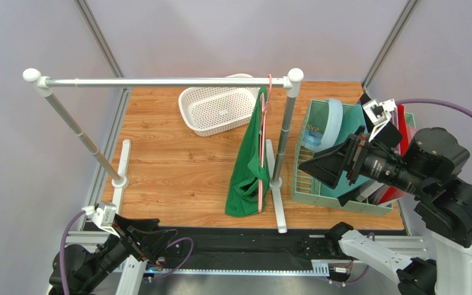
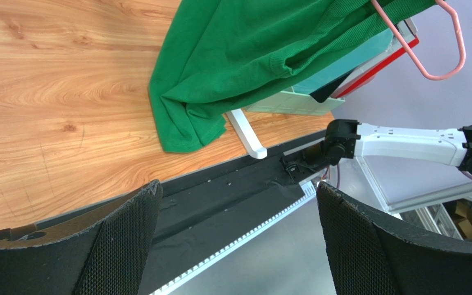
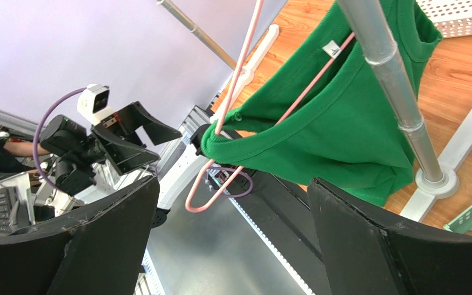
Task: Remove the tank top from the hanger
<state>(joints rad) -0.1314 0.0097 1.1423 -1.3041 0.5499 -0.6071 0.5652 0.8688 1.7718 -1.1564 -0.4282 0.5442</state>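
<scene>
The tank top (image 1: 248, 163) hangs long way down on the hanger (image 1: 262, 153), straps up and hem low by the wooden table (image 1: 177, 178). The hook sits at the right end of the rail (image 1: 158, 82). A white basket (image 1: 217, 110) lies at the far side. The left gripper (image 2: 237, 187), low at the near edge, and the right gripper (image 3: 232, 183), raised on the right, are both spread wide, holding nothing. The walls are pale lilac.

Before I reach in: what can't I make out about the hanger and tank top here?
Top view: tank top hangs edge-on, so how its straps sit on the hanger is unreadable.
Left wrist: hanger's hook cut off by the top edge; only one corner shows.
Right wrist: hook cut off by the top edge; far shoulder under fabric.
Top view: rack contents partly behind the right arm.
</scene>
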